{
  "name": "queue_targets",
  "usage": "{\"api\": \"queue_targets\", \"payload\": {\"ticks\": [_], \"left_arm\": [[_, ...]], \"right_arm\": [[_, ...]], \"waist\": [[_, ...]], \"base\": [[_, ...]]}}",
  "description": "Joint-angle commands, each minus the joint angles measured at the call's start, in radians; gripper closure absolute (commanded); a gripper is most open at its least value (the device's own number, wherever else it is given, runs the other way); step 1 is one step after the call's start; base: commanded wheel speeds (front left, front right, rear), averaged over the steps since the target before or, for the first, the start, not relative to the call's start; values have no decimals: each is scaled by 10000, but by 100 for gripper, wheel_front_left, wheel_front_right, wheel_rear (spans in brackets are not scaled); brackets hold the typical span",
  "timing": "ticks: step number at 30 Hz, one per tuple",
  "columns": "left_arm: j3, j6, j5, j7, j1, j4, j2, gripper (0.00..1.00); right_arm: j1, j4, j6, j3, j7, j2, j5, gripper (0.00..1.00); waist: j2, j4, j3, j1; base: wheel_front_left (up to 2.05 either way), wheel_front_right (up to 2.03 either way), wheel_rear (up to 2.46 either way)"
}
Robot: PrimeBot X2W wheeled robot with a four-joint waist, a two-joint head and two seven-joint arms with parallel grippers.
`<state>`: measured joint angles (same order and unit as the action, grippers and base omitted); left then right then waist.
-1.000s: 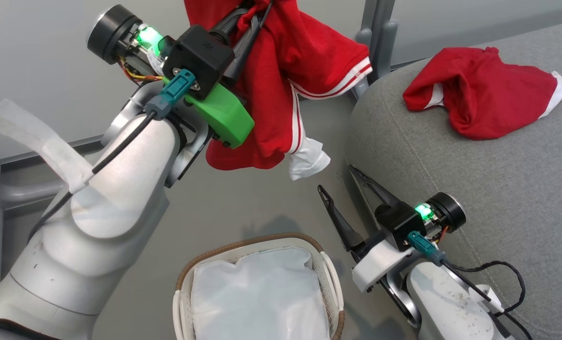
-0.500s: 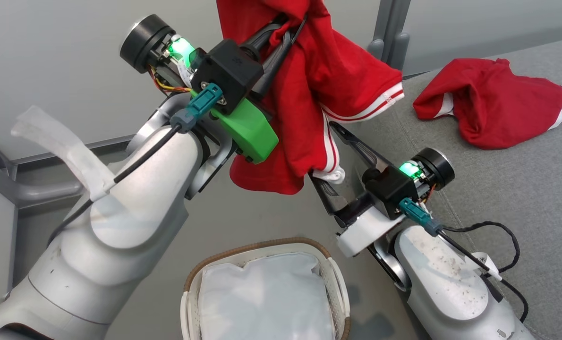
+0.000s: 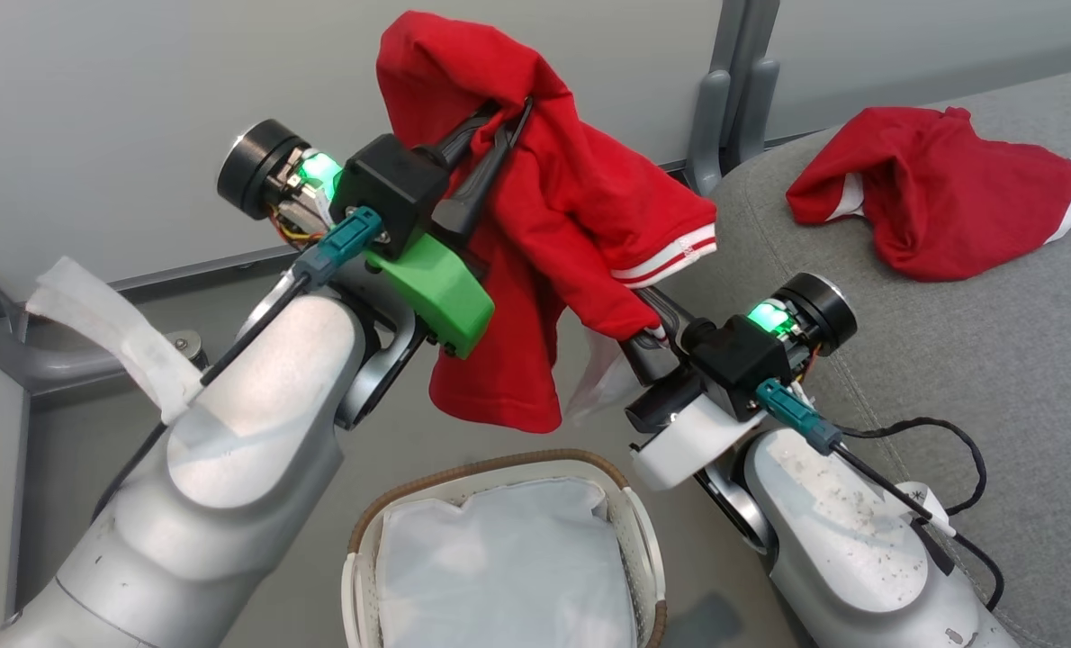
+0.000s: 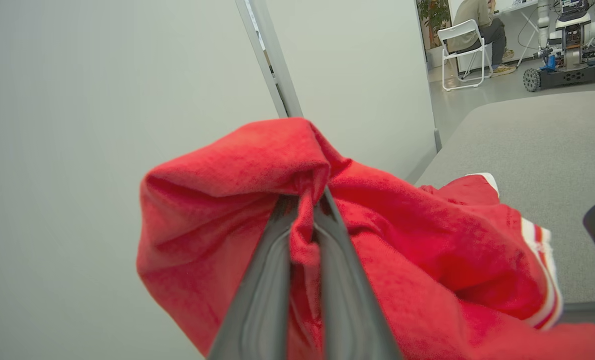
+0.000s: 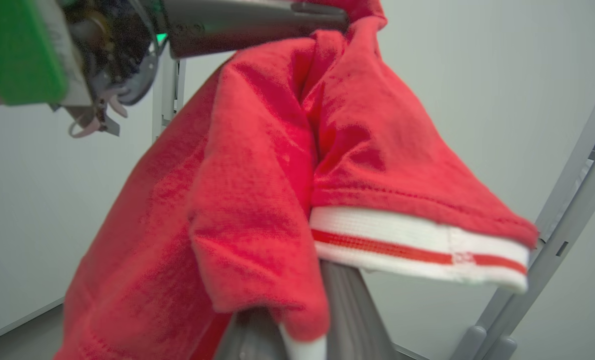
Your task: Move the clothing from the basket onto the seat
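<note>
Nearest, at the bottom edge of the head view, the oval white perforated plastic basket with a brown woven-look rim (image 3: 490,464) stands on the grey floor (image 3: 391,441). A thin white sheet (image 3: 508,567) lines it.

Above it and to the right, the right gripper (image 3: 654,333) reaches up under a hanging bright red soft garment with white stripes (image 3: 553,225). In the right wrist view its two dark fingers (image 5: 350,310) stand close together, with a lower fold and a scrap of white trim pinched between them, so this claw is closed on the garment. A white-and-red striped cuff (image 5: 417,250) drapes over the fingers just beyond.

Higher and to the left, past its green housing (image 3: 436,288), the left gripper (image 3: 510,110) is clamped on the garment's top. The left wrist view shows its fingers (image 4: 262,300) almost meeting, with a ridge of red fabric squeezed between them. Held by both claws, the garment hangs in the air over the floor, beside the rounded left edge of the seat.

To the right, the large grey fabric-upholstered seat cushion (image 3: 949,405) carries a second bright red garment with white trim (image 3: 931,216). It lies crumpled toward the cushion's far side, well in from the left edge.

Behind stand a grey metal post (image 3: 733,99) and a pale wall panel (image 3: 139,90). Farthest off, in the left wrist view, a person sits on a white folding chair (image 4: 460,45).
</note>
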<state>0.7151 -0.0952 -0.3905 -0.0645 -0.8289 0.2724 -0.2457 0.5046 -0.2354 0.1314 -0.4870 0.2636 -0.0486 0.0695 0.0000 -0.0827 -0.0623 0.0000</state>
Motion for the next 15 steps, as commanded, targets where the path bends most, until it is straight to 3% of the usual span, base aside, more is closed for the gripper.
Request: {"api": "queue_targets", "payload": {"ticks": [1, 2, 3, 6, 7, 15], "left_arm": [[-77, 101, -160, -115, 271, 99, -90, 100], [-124, 127, -218, -194, 381, 153, -107, 94], [-167, 178, -272, -258, 486, 209, -105, 82], [-262, 301, -429, -582, 856, 442, -87, 13], [-268, 343, -470, -691, 970, 514, -79, 1], [-342, 514, -735, -1685, 2052, 1300, 128, 0]], "right_arm": [[131, 0, -14, 87, 16, -35, -54, 100], [137, -13, -14, 147, 16, -35, -73, 100], [135, -24, -14, 195, 16, -35, -88, 100], [118, -44, -14, 367, 16, -34, -107, 100], [117, -40, -14, 413, 16, -35, -113, 100], [-17, -52, -14, 811, 17, -35, -212, 100]], "waist": [[0, -14, -32, 0], [0, -18, -49, 0], [0, -19, -62, 0], [0, -19, -109, 0], [0, -17, -126, 0], [0, 1, -243, 0]], "base": [[0, 0, 0], [0, 0, 0], [0, 0, 0], [0, 0, 0], [0, 0, 0], [0, 0, 0]]}}
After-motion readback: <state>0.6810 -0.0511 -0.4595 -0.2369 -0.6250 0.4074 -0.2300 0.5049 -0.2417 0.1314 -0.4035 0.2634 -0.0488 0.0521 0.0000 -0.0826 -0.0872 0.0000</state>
